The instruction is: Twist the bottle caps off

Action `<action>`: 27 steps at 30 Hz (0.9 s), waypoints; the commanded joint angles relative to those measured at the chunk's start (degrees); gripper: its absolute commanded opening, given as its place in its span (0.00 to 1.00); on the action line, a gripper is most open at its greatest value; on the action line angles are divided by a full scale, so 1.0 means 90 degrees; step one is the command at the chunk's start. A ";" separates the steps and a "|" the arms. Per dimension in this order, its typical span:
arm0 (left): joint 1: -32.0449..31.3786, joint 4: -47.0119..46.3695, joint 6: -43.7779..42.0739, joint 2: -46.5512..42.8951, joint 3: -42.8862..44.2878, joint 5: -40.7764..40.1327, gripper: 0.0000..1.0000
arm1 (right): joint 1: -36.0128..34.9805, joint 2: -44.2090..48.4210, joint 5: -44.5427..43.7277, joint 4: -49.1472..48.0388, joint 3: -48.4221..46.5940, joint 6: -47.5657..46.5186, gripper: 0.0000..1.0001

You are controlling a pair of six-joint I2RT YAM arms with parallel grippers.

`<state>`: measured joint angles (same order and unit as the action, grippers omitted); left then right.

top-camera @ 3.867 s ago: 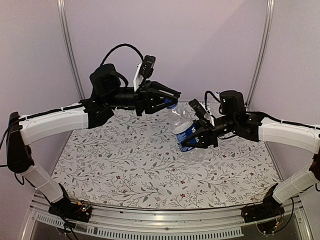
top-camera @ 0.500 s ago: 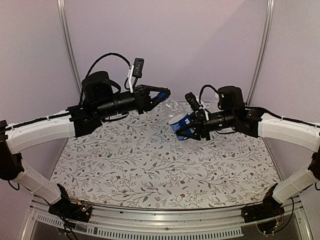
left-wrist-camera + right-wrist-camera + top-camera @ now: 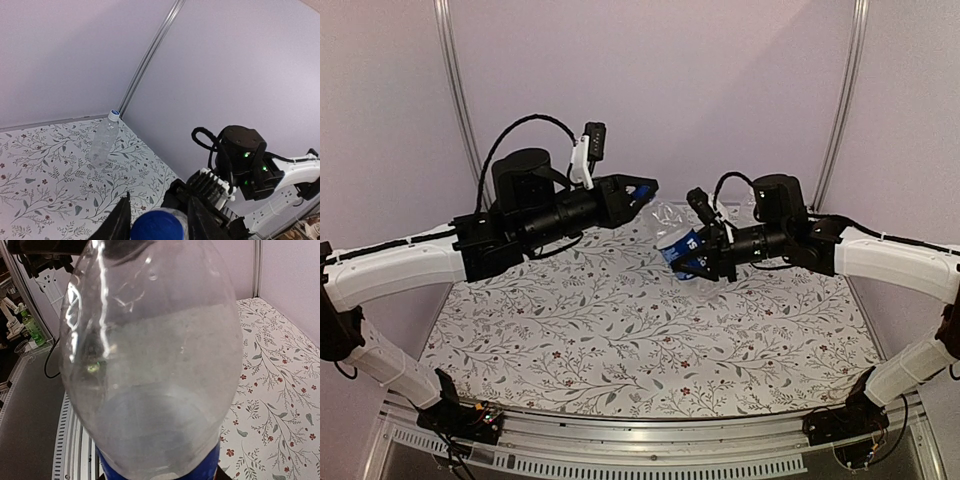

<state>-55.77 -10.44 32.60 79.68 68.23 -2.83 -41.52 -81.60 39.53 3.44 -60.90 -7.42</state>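
Observation:
My right gripper (image 3: pixel 692 262) is shut on the blue-labelled bottle (image 3: pixel 676 242) and holds it above the table, tilted with its neck toward my left gripper (image 3: pixel 642 190). The left fingers close on either side of the solid blue cap (image 3: pixel 160 226), which sits on the bottle's neck. In the right wrist view the clear bottle (image 3: pixel 155 365) fills the frame and hides the fingers. The plain bottle (image 3: pixel 104 142) stands upright at the far corner of the table, with its whitish-blue cap (image 3: pixel 114 114) on.
The floral tablecloth (image 3: pixel 620 330) covers the table. Purple walls with metal posts (image 3: pixel 460 100) close in the back and sides. The right arm's wrist (image 3: pixel 242 160) sits right behind the held bottle.
Since the earliest frame the right gripper has kept the bottle raised and tilted toward the left gripper. The left gripper has stayed on the cap. In the last half second the left arm has shifted slightly.

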 commanded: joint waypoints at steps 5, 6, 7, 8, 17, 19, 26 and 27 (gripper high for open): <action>0.0145 -0.0619 -0.1010 -0.0491 -0.0072 0.0329 0.66 | 0.0078 -0.0026 0.0455 0.0374 -0.0048 -0.0067 0.36; 0.0186 -0.0642 -0.1111 -0.0546 -0.0097 0.0488 0.70 | 0.0076 -0.0018 0.0552 0.0380 -0.0056 -0.0077 0.36; 0.0219 -0.0668 -0.1229 -0.0592 -0.0129 0.0668 0.74 | 0.0073 -0.0023 0.0651 0.0388 -0.0060 -0.0090 0.36; 0.0255 -0.0717 -0.1360 -0.0638 -0.0161 0.0864 0.79 | 0.0072 -0.0025 0.0762 0.0389 -0.0077 -0.0100 0.36; 0.0667 -0.0950 -0.2146 -0.0793 -0.0267 0.3344 0.85 | 0.0075 -0.0054 0.1916 0.0380 -0.0191 -0.0200 0.38; 0.0743 -0.1031 -0.2152 -0.0770 -0.0257 0.3806 0.85 | 0.0072 -0.0046 0.2062 0.0380 -0.0209 -0.0206 0.39; 0.0977 -0.1441 -0.2017 -0.0532 -0.0237 0.4793 0.81 | 0.0072 -0.0010 0.2508 0.0340 -0.0226 -0.0211 0.39; 0.0996 -0.1512 -0.1981 -0.0494 -0.0230 0.4916 0.80 | 0.0072 -0.0014 0.2596 0.0327 -0.0234 -0.0203 0.39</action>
<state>-48.29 -20.05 14.59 73.43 66.57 33.34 -40.91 -81.65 58.24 6.50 -61.25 -8.84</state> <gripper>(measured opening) 0.814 0.392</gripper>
